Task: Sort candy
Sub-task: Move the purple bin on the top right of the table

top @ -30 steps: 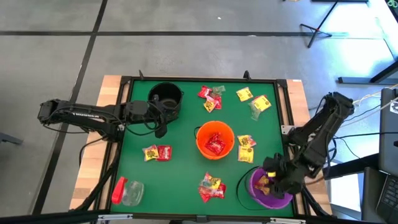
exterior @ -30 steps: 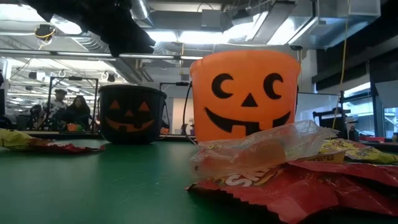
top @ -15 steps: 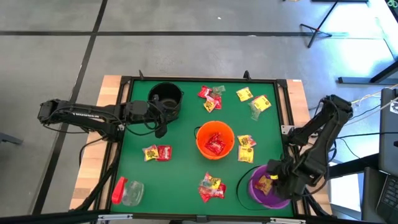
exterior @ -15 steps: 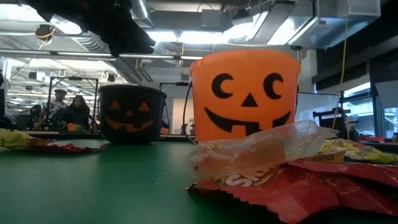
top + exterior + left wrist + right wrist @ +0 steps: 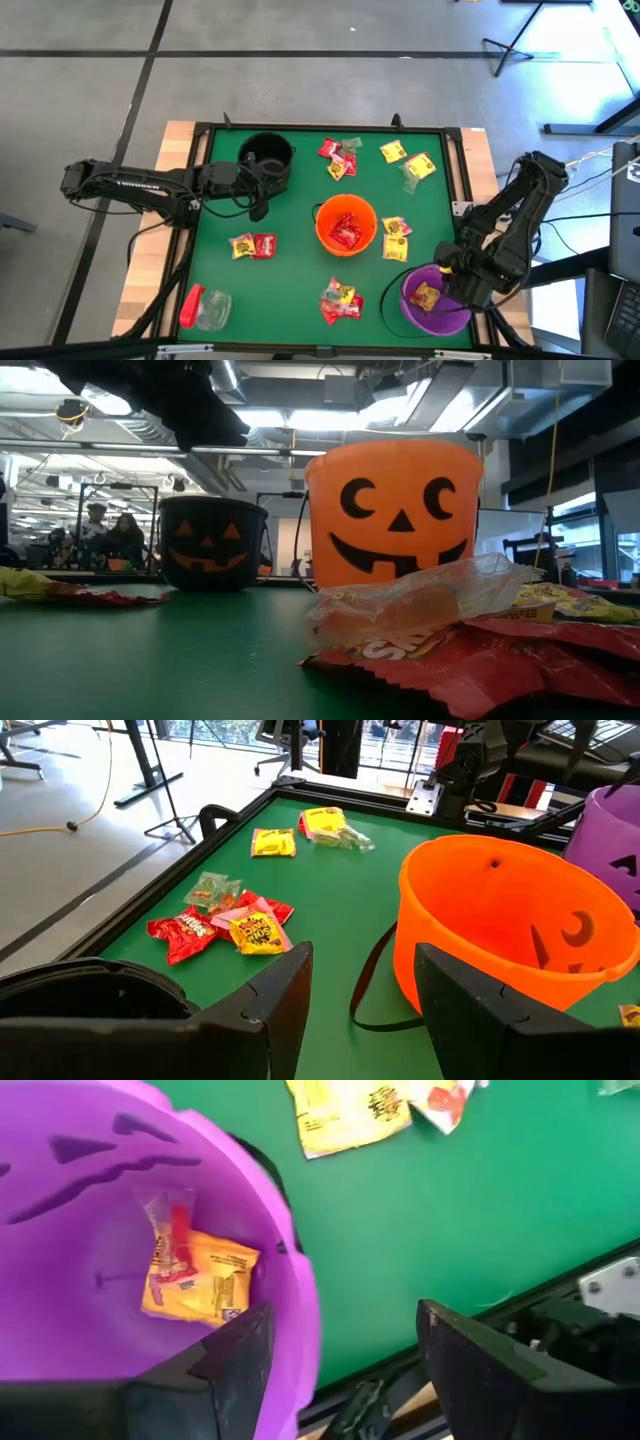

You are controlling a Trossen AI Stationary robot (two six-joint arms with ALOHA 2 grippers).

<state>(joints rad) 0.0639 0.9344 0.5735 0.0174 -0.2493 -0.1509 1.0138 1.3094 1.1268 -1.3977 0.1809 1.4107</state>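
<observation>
Yellow candy (image 5: 198,1283) lies inside the purple bucket (image 5: 432,303), so a drop looks just finished, with the right pincer (image 5: 335,1348) open and empty over its rim. Next, I judge, it must reach the packets (image 5: 396,238) beside the orange bucket (image 5: 346,225); the left pincer (image 5: 360,990) waits open by the black bucket (image 5: 267,154).

"trossen" on left arm (image 5: 140,184), partial "sk" on red candy packet (image 5: 420,660)

Candy (image 5: 470,650) before orange bucket (image 5: 395,515)

Glossy crinkly candy (image 5: 470,650) wrappers lie on a matt green table (image 5: 290,265) beside smooth plastic buckets (image 5: 395,510).
</observation>
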